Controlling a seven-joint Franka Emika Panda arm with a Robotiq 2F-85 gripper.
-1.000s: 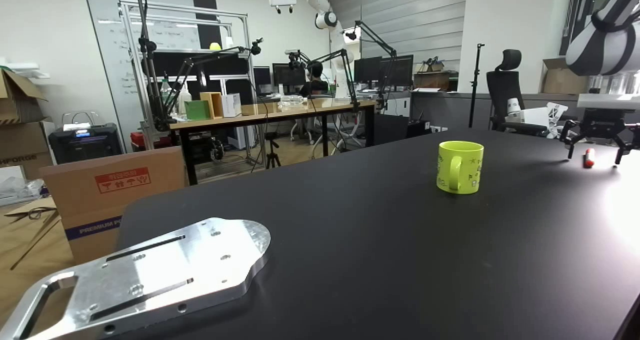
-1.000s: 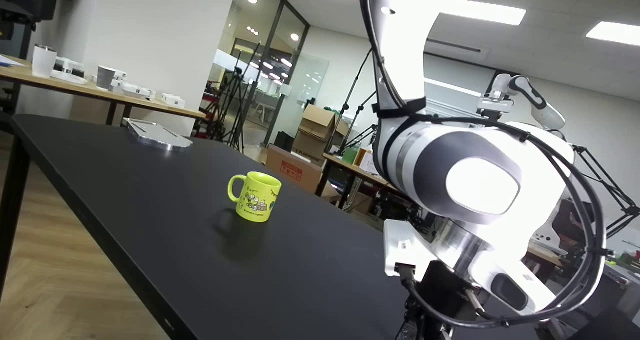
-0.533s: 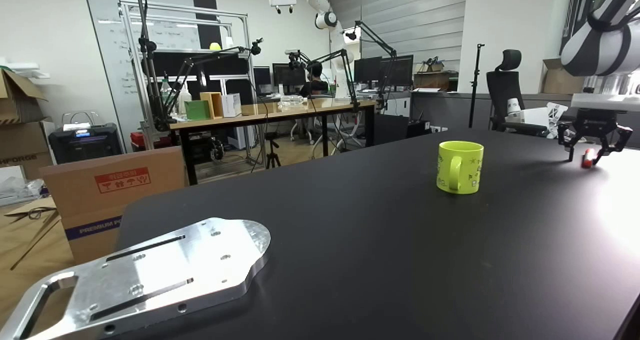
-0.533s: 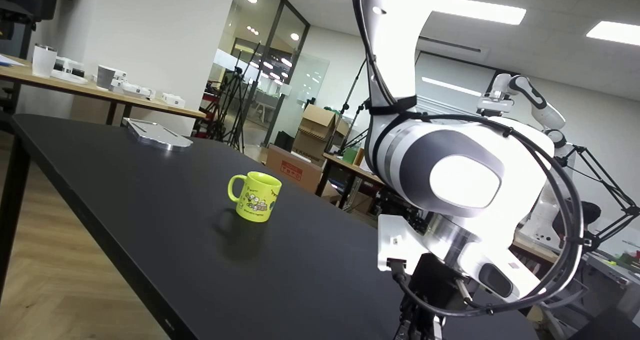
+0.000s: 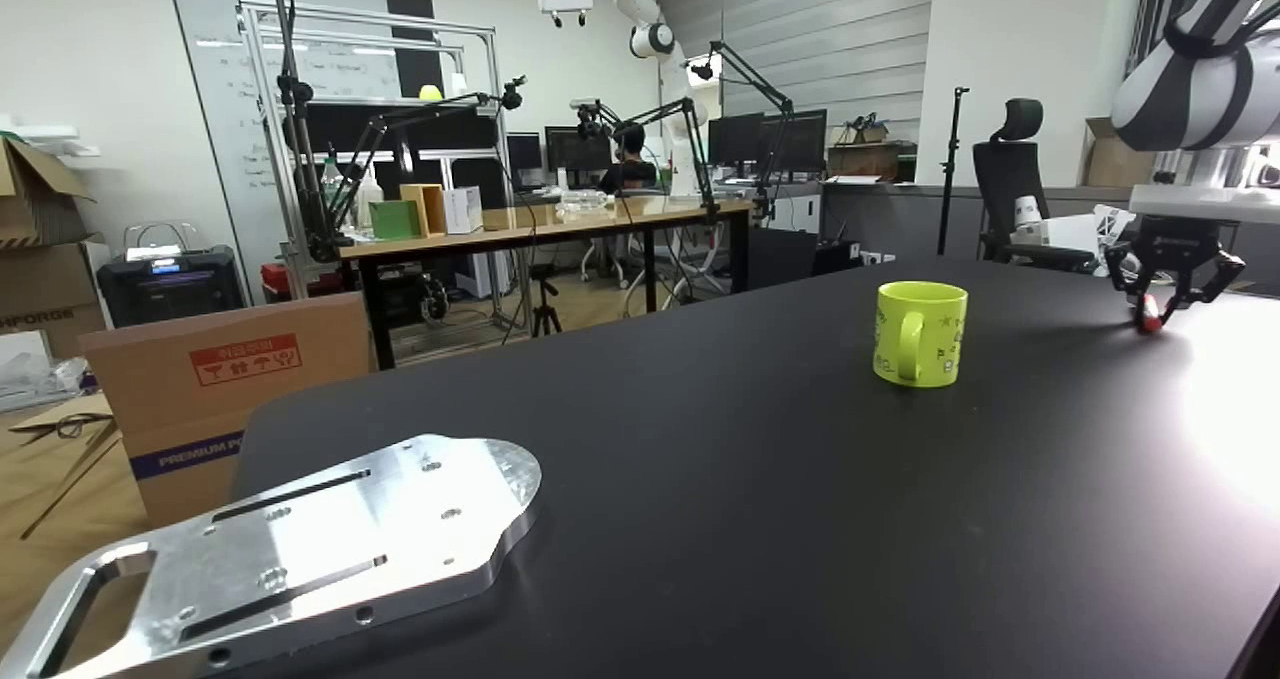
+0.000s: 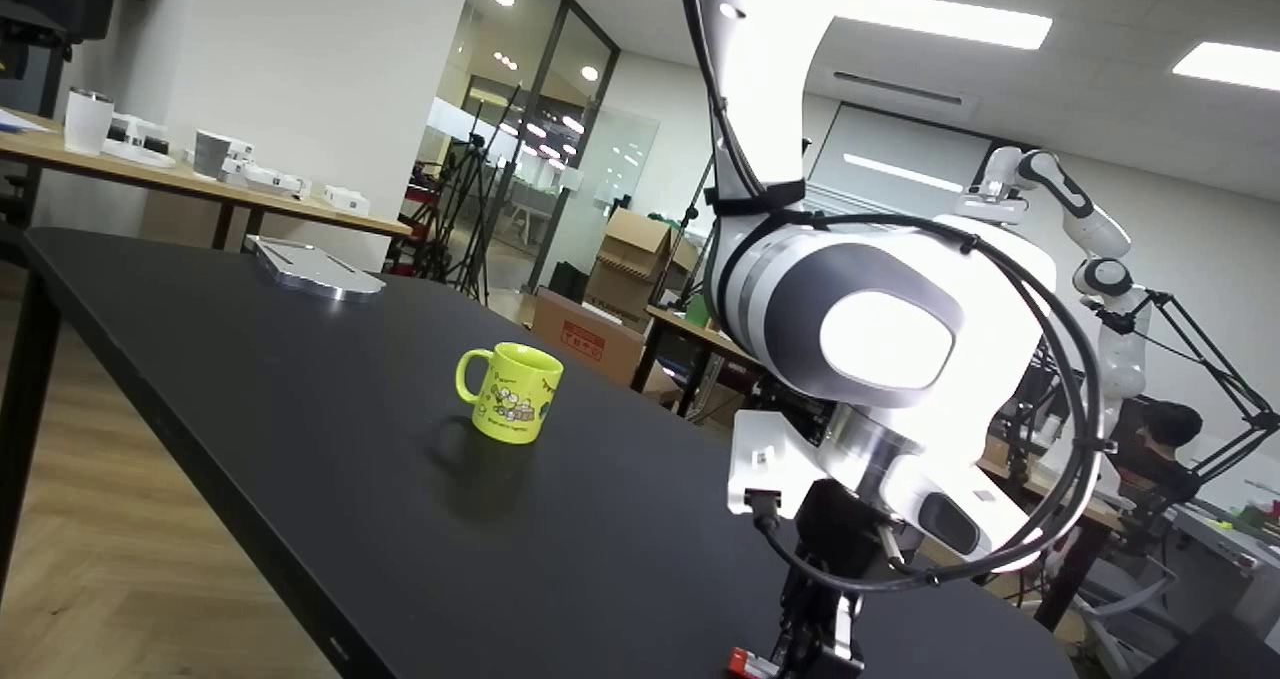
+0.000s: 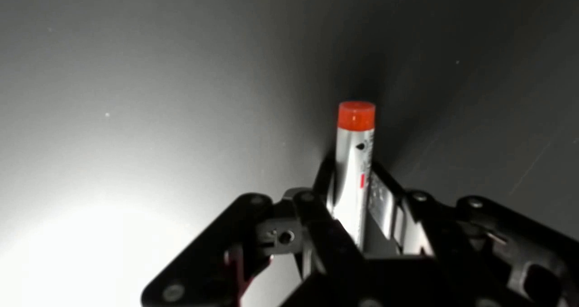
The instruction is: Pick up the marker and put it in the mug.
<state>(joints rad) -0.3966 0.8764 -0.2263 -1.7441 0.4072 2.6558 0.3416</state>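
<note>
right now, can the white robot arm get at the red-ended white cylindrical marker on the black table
Most likely yes: its black two-fingered pincer straddles the red-ended white cylindrical marker, jaws close against both sides, and nothing visible comes between them.

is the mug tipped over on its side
No, in an exterior view the mug stands upright on the black table.

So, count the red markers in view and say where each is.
1. The red marker shows in all three views, between the jaws, on or just above the black table. The arm may hide others.
</note>
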